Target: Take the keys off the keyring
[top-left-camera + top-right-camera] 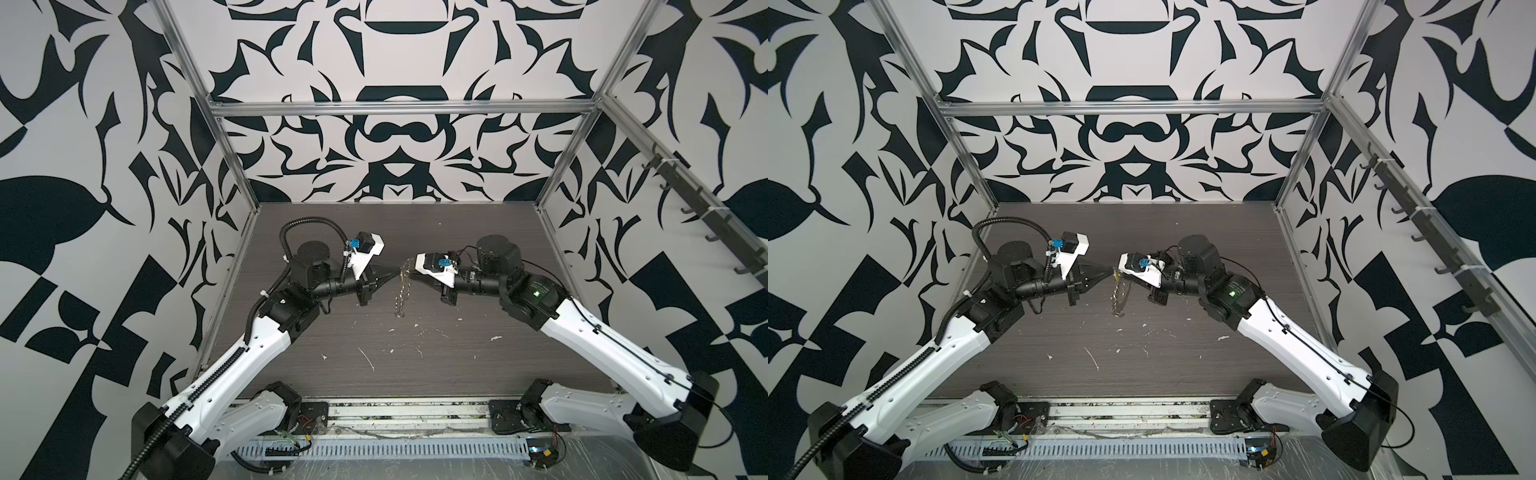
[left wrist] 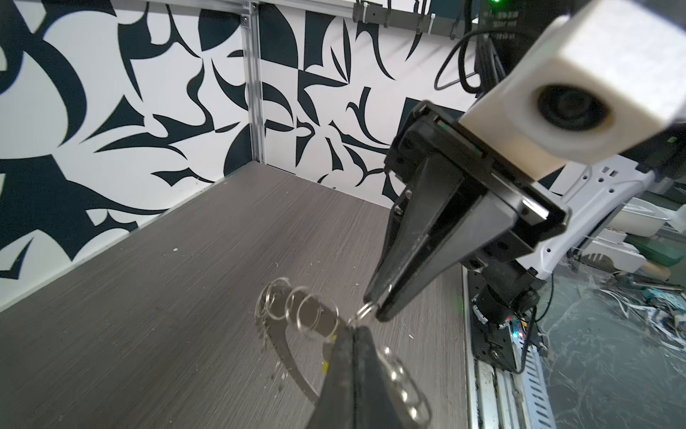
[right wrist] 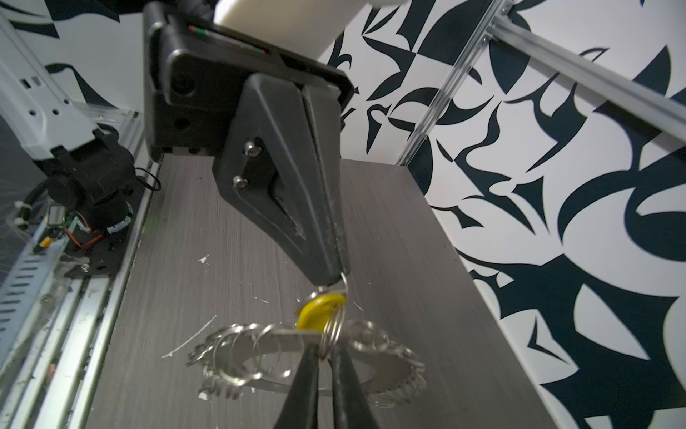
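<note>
The keyring [image 1: 402,293] [image 1: 1119,296], a flat grey disc rimmed with small wire rings, hangs edge-on between my two grippers above mid-table. In the right wrist view the disc [image 3: 393,366] shows broadside, with the yellow-headed key [image 3: 319,310] above its rim. My left gripper [image 3: 333,280] [image 2: 352,330] [image 1: 395,273] is shut at the key's yellow head. Only a sliver of that key [image 2: 326,367] peeks beside its finger. My right gripper [image 3: 327,351] [image 2: 374,309] [image 1: 412,272] pinches a split ring [image 3: 331,332] that joins key and disc, its fingers narrowly apart around the wire.
White scraps and scratches [image 1: 368,359] dot the dark wood-grain table [image 1: 478,365]. Patterned walls with aluminium posts [image 1: 232,166] close in three sides. A rail of hooks [image 1: 706,216] runs along the right wall. A slotted cable tray [image 1: 374,449] lies at the front edge.
</note>
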You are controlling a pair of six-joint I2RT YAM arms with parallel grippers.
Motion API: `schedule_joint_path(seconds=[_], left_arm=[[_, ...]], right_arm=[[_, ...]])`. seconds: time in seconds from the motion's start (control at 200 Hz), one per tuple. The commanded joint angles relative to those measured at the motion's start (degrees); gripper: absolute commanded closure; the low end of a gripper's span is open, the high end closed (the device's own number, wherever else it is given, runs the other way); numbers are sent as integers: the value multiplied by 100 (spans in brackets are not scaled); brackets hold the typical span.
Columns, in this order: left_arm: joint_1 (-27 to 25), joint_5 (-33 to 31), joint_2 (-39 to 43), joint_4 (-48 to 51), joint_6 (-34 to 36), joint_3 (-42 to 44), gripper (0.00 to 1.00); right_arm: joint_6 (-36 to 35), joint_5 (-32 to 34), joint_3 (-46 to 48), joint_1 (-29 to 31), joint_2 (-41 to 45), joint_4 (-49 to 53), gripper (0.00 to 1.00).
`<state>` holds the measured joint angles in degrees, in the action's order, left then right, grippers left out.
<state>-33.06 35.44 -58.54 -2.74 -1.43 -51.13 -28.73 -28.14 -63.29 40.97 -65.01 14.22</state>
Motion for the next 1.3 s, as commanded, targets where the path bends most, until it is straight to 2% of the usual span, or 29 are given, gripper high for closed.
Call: schedule_joint_path(seconds=[0.0,0.11,0.69,0.82,1.015,1.295], left_arm=[[36,-63,101,-139,33,-169,100],[36,-146,98,-36,64,-193,100],[36,-134,106,-7,129,-184,100],[36,-143,126,-7,134,-184,100],[36,-150,141,-8,133,-186,100],[36,-200,177,19,143,-183,100]], right_arm=[[159,-95,-91,7,41,-218,80],[217,-79,-135,7,66,-200,76],[207,-267,-557,6,-343,-115,71],[74,-279,-687,-3,-475,25,72],[19,-354,-781,-2,-573,138,83],[1,-411,-826,-19,-723,226,85]])
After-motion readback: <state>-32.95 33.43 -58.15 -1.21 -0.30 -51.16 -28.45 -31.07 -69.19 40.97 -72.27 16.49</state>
